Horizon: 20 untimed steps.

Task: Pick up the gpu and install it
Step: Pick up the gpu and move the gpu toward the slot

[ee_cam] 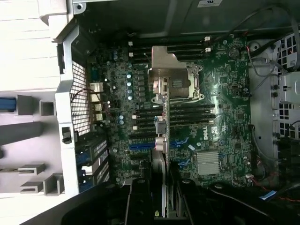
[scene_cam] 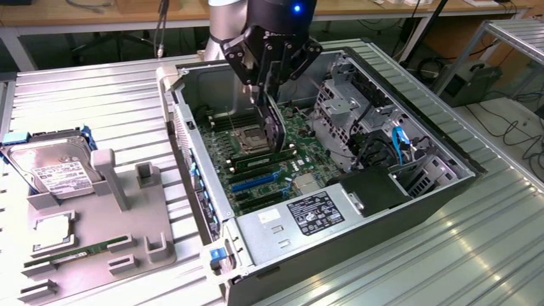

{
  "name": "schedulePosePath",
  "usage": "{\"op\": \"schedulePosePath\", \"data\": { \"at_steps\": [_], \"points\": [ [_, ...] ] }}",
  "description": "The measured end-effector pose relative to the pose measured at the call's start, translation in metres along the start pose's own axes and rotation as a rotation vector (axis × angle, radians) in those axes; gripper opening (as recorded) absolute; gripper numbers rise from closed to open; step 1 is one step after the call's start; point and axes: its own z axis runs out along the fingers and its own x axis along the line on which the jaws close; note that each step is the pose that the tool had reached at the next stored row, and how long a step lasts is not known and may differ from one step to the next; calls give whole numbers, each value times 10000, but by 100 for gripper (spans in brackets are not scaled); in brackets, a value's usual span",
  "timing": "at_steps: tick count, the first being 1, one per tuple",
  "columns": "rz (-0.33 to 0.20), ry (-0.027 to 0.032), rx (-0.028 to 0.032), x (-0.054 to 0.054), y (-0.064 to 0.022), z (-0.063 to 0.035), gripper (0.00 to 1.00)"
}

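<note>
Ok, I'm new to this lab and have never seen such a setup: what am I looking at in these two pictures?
A robot arm is working over an open computer case lying on a metal table. One picture comes from a camera off the arm. The other comes from a camera on its wrist, looking down at the motherboard. The gripper is shut on the gpu, a thin dark card held on edge over the board. On the exterior view's left, a grey tray carries a hard drive and a green RAM stick.
</note>
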Motion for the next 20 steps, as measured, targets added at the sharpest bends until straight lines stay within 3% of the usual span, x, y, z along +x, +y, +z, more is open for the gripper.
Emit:
{"op": "schedulePosePath", "data": {
  "at_steps": [20],
  "points": [
    [-13,122,17,-469,53,167,26]
  ]
}}
